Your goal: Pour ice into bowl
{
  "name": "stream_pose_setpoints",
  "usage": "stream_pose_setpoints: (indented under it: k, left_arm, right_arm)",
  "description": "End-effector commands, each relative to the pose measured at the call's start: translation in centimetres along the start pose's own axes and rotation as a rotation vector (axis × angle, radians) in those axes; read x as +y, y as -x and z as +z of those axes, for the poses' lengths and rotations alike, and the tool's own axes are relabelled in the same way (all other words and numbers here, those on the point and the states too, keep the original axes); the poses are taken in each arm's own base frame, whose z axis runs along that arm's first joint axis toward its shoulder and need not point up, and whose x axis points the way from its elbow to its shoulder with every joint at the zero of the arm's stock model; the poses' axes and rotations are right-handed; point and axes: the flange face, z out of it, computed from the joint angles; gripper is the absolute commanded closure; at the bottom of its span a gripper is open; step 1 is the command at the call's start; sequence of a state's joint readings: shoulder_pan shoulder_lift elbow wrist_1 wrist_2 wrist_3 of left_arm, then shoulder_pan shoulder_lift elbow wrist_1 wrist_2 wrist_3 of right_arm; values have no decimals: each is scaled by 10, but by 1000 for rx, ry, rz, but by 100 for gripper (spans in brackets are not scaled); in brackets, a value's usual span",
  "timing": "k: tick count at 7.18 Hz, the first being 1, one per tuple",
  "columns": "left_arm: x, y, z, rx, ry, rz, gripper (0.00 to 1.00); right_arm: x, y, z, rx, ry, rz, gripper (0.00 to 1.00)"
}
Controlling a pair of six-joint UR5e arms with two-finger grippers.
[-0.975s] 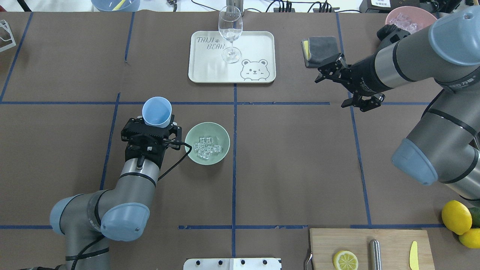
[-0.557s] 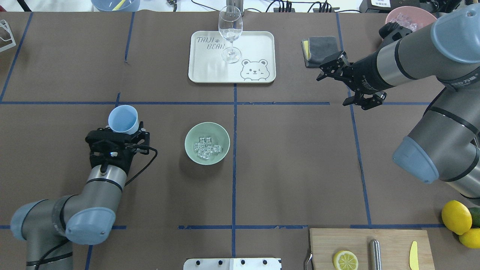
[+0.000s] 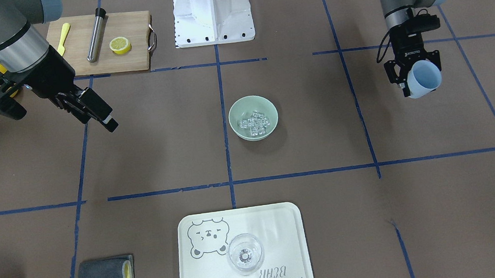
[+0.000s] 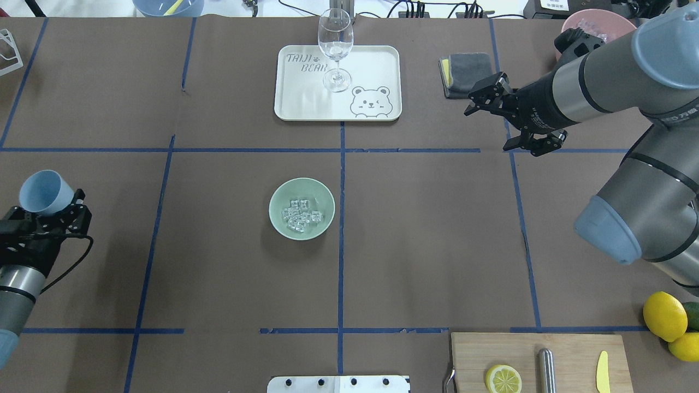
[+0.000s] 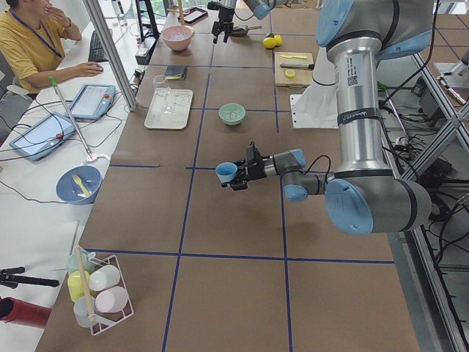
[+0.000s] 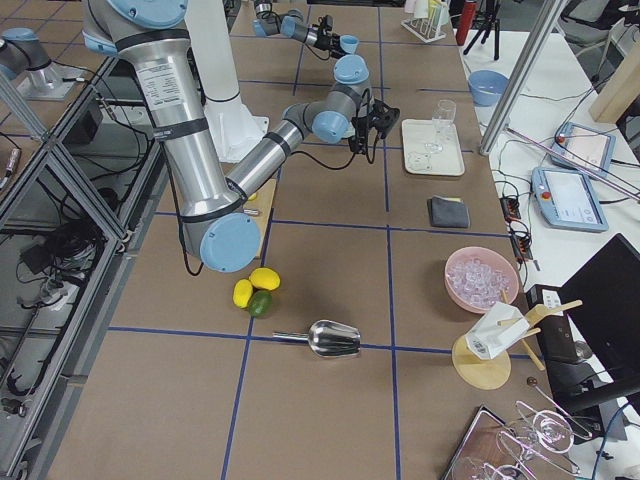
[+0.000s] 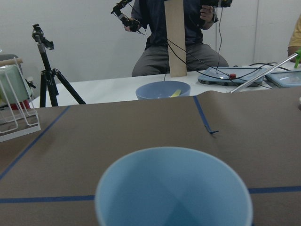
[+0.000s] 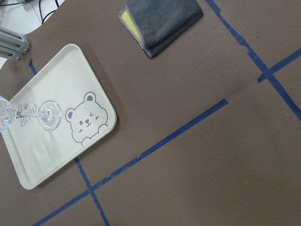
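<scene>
Spanning every view, the brown tabletop (image 4: pixel 426 229) is crossed by blue tape lines. At its far middle lies a pale tray (image 4: pixel 371 65) printed with a bear, and a clear wine glass (image 4: pixel 335 43) stands upright on it. The right end effector (image 4: pixel 487 130) hangs above the tabletop near a folded grey cloth (image 4: pixel 469 68), its fingers spread wide with nothing between them. The mint-green bowl (image 4: pixel 277 201) sits near the tabletop's centre, just beside a tape crossing. Well apart from it, at the robot's left edge, the left end effector (image 3: pixel 415 76) pinches a tilted blue cup (image 4: pixel 41 191). The ice (image 4: pixel 299 217) lies heaped inside the bowl, clear cubes touching one another.
</scene>
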State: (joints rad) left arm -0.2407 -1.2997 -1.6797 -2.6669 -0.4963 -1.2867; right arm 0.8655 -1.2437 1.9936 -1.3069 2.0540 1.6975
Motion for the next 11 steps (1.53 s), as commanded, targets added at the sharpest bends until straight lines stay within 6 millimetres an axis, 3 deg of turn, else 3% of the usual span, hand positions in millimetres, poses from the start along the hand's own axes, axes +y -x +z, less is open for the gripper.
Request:
stream_pose_setpoints:
  k: [1,2,3,4,6,8,9,11]
  left_arm:
    - [11,39,-3,101,-22,-177,100]
    - [43,63,7,83,-18,-136,100]
    - [50,54,11,84,-19,-136,100]
    - [61,58,16,74,-15,-105,100]
    - [68,42,19,72,-10,-81,100]
    - [69,36,20,73,-10,-82,93]
    - [69,36,20,73,-8,-80,79]
    - [70,36,20,74,-4,-74,70]
  right_arm:
    - [0,0,-1,-1,-1,0,0]
    - [0,0,-1,-1,-1,0,0]
    - [-1,-1,0,1,0,0,0]
    - [0,0,-2,-3,-1,-2,0]
    - [1,1,-3,-4,1,-3,0]
    - [1,0,-2,-3,1,-2,0]
    - [0,0,-2,-2,-1,-1,0]
    - [-1,-1,-1,1,-1,0,0]
